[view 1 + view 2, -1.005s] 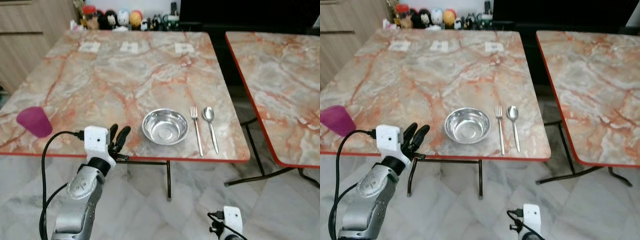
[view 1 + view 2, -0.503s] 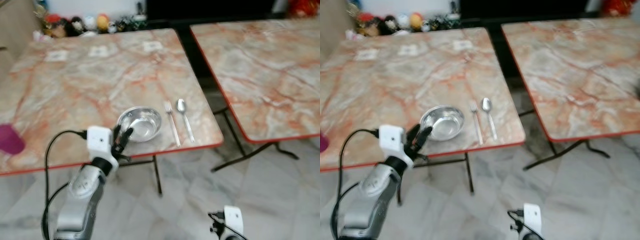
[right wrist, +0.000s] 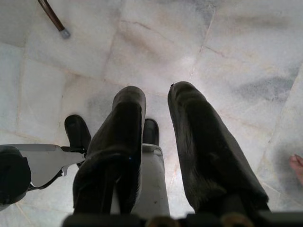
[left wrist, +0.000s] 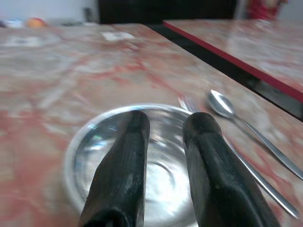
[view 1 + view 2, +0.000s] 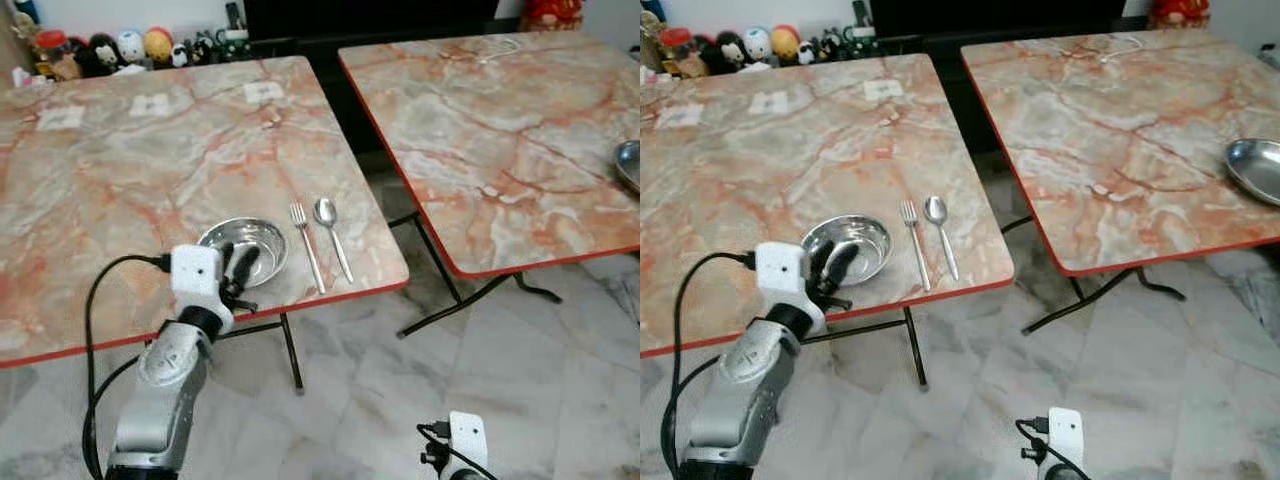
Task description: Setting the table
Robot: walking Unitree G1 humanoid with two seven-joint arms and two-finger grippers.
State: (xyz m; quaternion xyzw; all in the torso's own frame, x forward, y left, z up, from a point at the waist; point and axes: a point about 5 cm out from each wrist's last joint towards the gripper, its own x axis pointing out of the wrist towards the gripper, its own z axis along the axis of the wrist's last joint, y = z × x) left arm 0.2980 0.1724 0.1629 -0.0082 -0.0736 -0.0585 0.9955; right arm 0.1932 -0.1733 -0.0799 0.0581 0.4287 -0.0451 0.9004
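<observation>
Just round shiny steel bowl [image 5: 243, 246] beside slender fork [image 5: 306, 250], veined marble table [image 5: 120, 170]

Fork [image 5: 307, 247] between bowl [image 5: 243, 248] and spoon [image 5: 331, 236]

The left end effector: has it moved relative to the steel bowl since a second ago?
Yes. The left end effector has moved rightward, from the table edge to over the steel bowl's left rim.

Left gripper [image 5: 830, 268] hovers at the steel bowl [image 5: 862, 240] beside fork [image 5: 915, 245] and spoon [image 5: 941, 236].
</observation>
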